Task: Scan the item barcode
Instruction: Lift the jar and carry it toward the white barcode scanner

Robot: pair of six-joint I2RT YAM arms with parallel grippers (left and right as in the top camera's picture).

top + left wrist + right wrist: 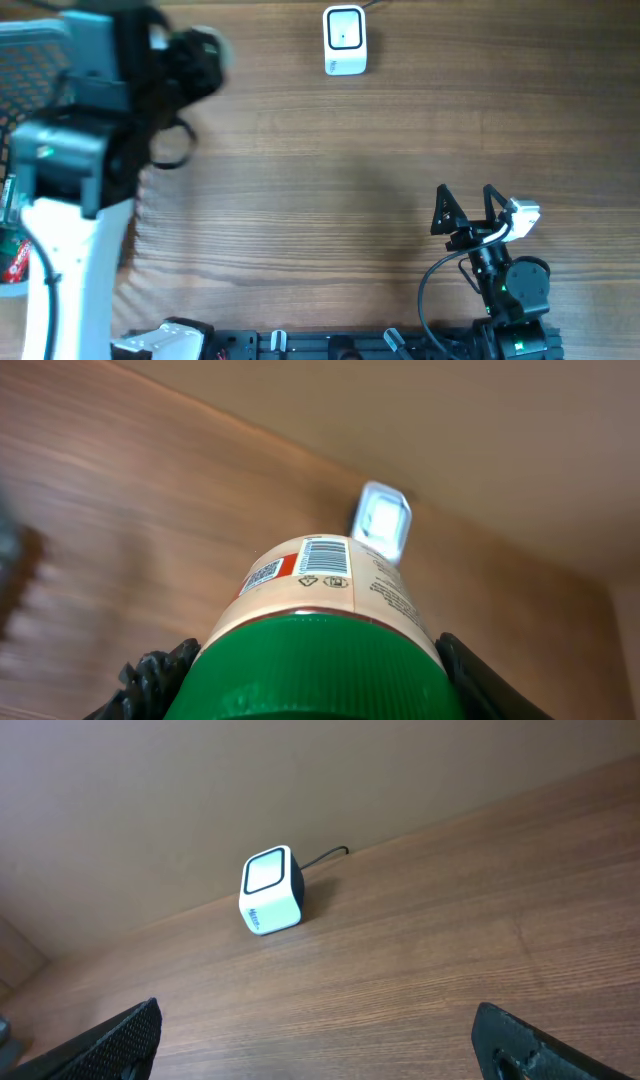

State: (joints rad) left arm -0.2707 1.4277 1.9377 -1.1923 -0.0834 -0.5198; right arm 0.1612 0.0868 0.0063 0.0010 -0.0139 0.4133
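Left gripper [315,682] was seen pinching a bottle [322,600]. One dark finger was pressed on each side of the green cap [320,660]. The bottle was held clear of the table [330,200], at the far left of the work area.

Right gripper [468,212] was noted with jaws spread wide and nothing between them. It was parked near the front edge on the right.

Key relation: in the left wrist view the scanner [383,525] was found just beyond the bottle's far end, slightly to the right. The bottle's long axis was aimed roughly at it, cap end nearest the wrist camera, base end leading.

The barcode [325,555] was located on the upper side of the label, turned toward the wrist camera and away from the table. In the right wrist view the scanner's window was seen on its top face, tilted upward.

Judgement: the code is not yet presented. The bottle would have to be carried over the scanner and rolled about its long axis so that the code faces the window.

In the overhead view the scanner was placed at the back centre, well apart from both arms. Only the left arm is loaded, so the move falls to it.

Containers: a grey mesh basket [35,55] was recorded at the back left corner, largely hidden by the left arm. Its contents could not be made out. Red and green packaging [10,250] was seen at the left edge. Whether it lay inside the basket could not be told.
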